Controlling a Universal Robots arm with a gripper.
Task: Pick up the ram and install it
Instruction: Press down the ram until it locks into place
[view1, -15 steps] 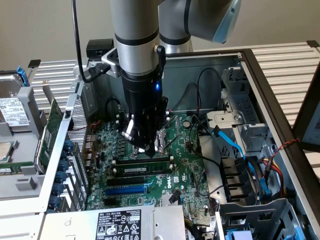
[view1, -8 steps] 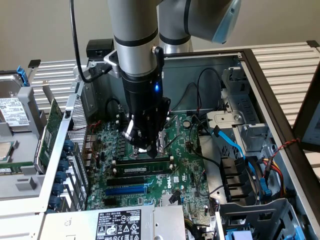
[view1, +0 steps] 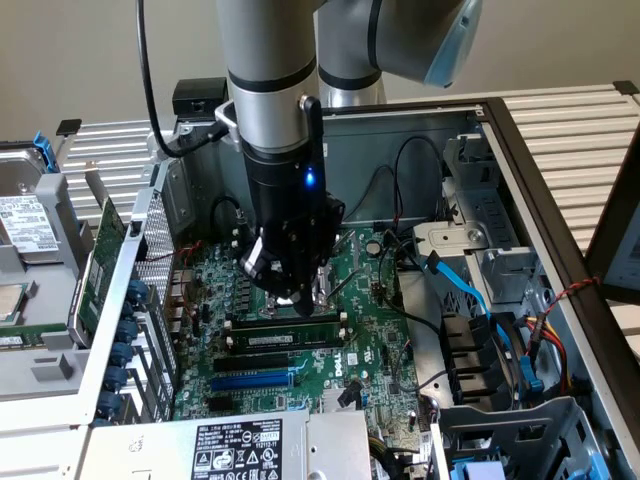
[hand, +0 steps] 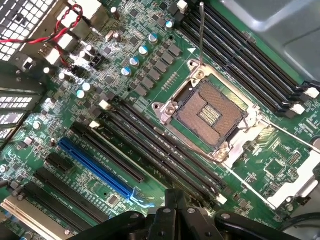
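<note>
You are looking at an open computer case (view1: 520, 150) with the arm reaching down into it. The gripper (view1: 290, 288) is hanging low over the motherboard (view1: 375, 340), just above the CPU socket (hand: 210, 117) and the black memory slots (hand: 165, 150) beside it. Its claw is standing closed, and in the wrist view the fingertips (hand: 172, 200) are meeting with nothing showing between them.

In the exterior view the ram (view1: 288, 332) is sitting along the memory slots, right under the gripper and on the near side of it. It is running parallel to the blue slot (view1: 250, 380) further forward. You cannot tell from here whether it is fully seated, or whether the fingers are touching its top edge.

A green expansion card (view1: 100, 262) is standing outside the case on the exterior view's left, and blue cables (view1: 470, 300) are trailing along the right side.
</note>
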